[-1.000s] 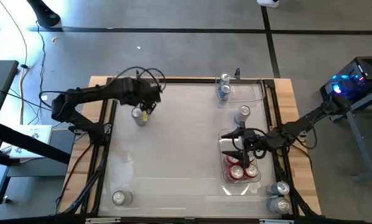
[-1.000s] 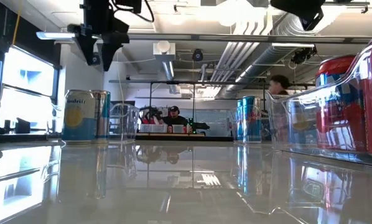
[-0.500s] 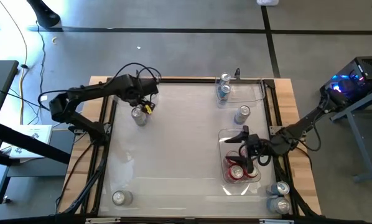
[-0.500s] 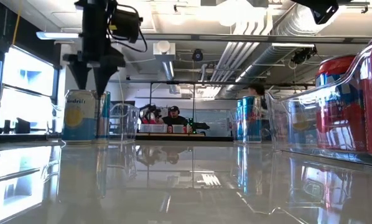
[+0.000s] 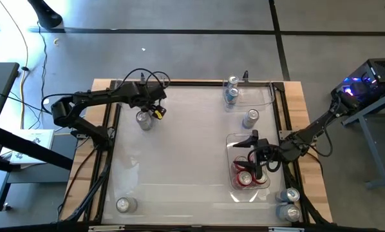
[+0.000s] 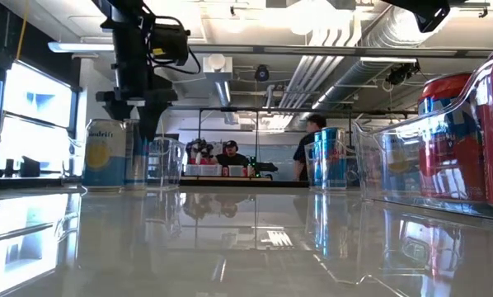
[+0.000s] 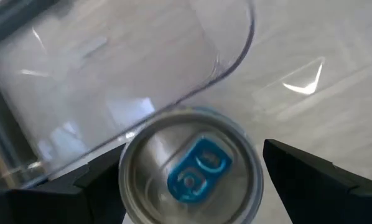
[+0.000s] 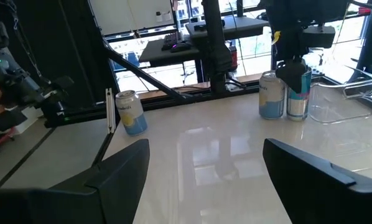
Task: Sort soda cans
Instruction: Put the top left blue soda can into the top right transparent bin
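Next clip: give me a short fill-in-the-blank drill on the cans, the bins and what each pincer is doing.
1. The left pincer hangs open over a can whose pull tab is coloured ____.
2. The bin under the right pincer holds cans with bodies coloured ____.
3. The right pincer's fingers are ____ and hold nothing.
4. In the high view, the bin at the table's far edge holds ____ cans.

Missing words: blue; red; open; two

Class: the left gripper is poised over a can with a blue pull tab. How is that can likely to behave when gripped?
The can stands upright between the open left gripper fingers, so it probably lifts cleanly. Its smooth metal rim suggests it is slippery. If knocked over, its round body would likely roll.
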Controlling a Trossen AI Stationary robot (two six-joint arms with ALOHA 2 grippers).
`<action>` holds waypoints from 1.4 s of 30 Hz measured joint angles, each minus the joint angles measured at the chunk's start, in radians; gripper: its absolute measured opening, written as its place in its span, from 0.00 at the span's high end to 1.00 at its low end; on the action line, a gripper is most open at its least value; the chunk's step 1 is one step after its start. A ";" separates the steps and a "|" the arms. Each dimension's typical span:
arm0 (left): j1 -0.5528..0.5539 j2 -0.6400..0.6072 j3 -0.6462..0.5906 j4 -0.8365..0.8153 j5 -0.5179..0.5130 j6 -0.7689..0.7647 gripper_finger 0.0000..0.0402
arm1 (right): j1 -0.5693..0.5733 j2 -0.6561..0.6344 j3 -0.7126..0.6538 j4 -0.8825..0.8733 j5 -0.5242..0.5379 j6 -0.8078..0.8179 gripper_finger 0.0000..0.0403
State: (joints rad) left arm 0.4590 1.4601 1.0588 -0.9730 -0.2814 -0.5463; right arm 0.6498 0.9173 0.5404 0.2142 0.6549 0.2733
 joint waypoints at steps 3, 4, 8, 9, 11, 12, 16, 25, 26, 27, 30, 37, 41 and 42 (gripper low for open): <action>0.000 0.000 0.000 0.019 -0.001 0.008 0.19 | 0.000 0.000 0.000 0.000 0.000 0.010 0.23; 0.000 0.000 0.000 0.025 0.000 0.014 0.19 | 0.000 0.000 0.000 0.000 0.000 0.013 0.23; -0.004 0.000 0.000 0.030 0.006 0.019 0.26 | 0.000 0.000 0.000 0.000 0.000 0.014 0.23; -0.007 0.000 0.000 0.030 0.008 0.019 0.29 | 0.000 0.000 0.000 0.000 0.000 0.014 0.23; -0.016 0.000 0.002 0.027 0.025 0.019 0.37 | 0.000 0.000 0.000 0.000 0.001 0.014 0.23; -0.022 0.000 0.006 0.026 0.038 0.019 0.40 | 0.000 0.000 0.000 0.000 0.001 0.014 0.23; -0.061 0.001 0.054 0.026 0.074 0.018 0.44 | 0.000 0.000 0.000 0.000 0.001 0.014 0.23; -0.226 0.021 0.212 0.221 0.236 0.068 0.44 | -0.014 0.000 0.000 0.000 0.001 0.014 0.23; -0.246 0.040 0.227 0.255 0.257 0.070 0.44 | -0.019 0.000 0.000 0.000 0.001 0.014 0.23; -0.265 0.067 0.249 0.279 0.275 0.076 0.44 | -0.027 0.000 0.000 0.000 0.001 0.014 0.23; -0.307 0.177 0.344 0.276 0.300 0.115 0.44 | -0.053 0.000 0.000 0.001 0.001 0.014 0.23; -0.352 0.471 0.638 0.138 0.298 0.245 0.44 | -0.096 0.000 0.001 0.007 -0.016 0.021 0.23; -0.363 0.577 0.775 0.082 0.302 0.310 0.44 | -0.107 0.000 0.001 -0.004 -0.020 0.044 0.23; -0.363 0.596 0.798 0.074 0.303 0.321 0.43 | -0.108 0.000 0.001 -0.008 -0.020 0.043 0.23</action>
State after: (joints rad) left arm 0.0959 2.0560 1.8567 -0.8985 0.0212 -0.2255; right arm 0.5422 0.9173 0.5411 0.2060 0.6350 0.3163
